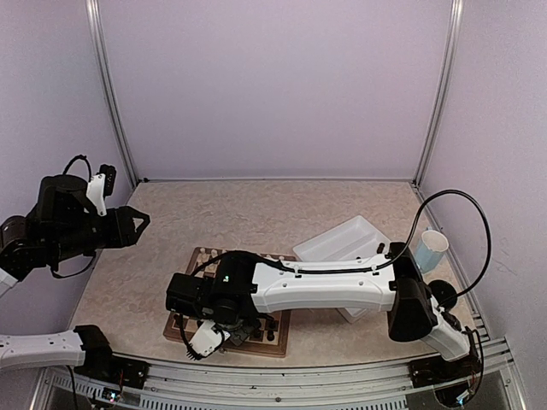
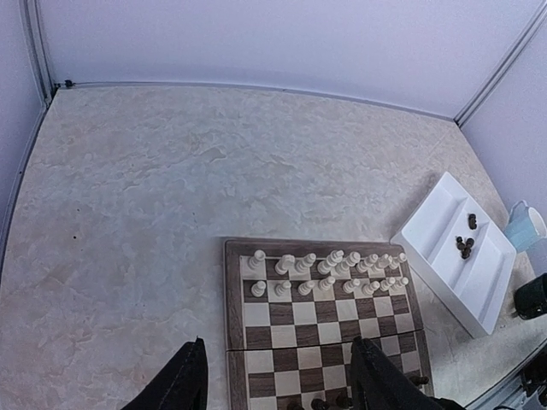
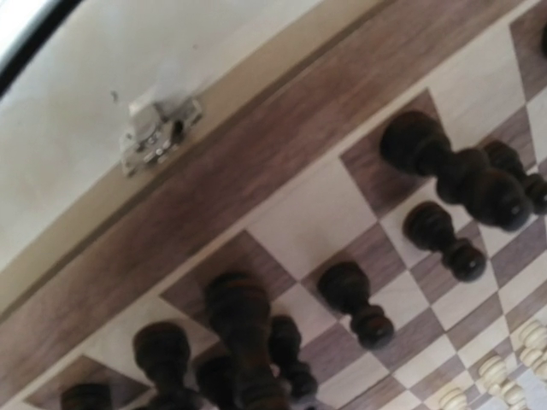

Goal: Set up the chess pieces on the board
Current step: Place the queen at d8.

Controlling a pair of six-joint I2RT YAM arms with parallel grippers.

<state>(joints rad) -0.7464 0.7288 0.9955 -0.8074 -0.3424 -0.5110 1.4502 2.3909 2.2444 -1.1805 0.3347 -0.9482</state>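
Board position: The board [image 2: 232,329] is laid on the table [image 2: 145,213], near the front edge and left of centre, nearly square to that edge.
Edges: The wooden rim is seen close up by the right wrist camera, with a metal clasp [image 3: 160,130] fixed to its outer side.
Open room: Bare tabletop is seen behind and to the left of the board, as far as the walls [image 1: 273,85]. On the right a white tray [image 2: 432,239] lies just beside the board's far right corner, set at a slant to it. A cup [image 1: 432,249] is stood beyond the tray, by the right wall.
Board axis: The board is square, so no long axis is given; a fold seam is run from left to right across its middle.
Cream pieces: The cream pieces [image 2: 329,266] are stood upright in two rows along the far edge.
Dark pieces: Several dark pieces [image 3: 453,171] are stood on the squares by the near rim; a few more are left in the tray.
Left gripper: The left gripper [image 2: 278,346] is held high, to the left of the board, with jaws spread; nothing is held or touched.
Right gripper: The right gripper [image 1: 232,331] is reached over the near rim, above the dark pieces. Its fingers are hidden, but slightly open; whether anything is held cannot be told.
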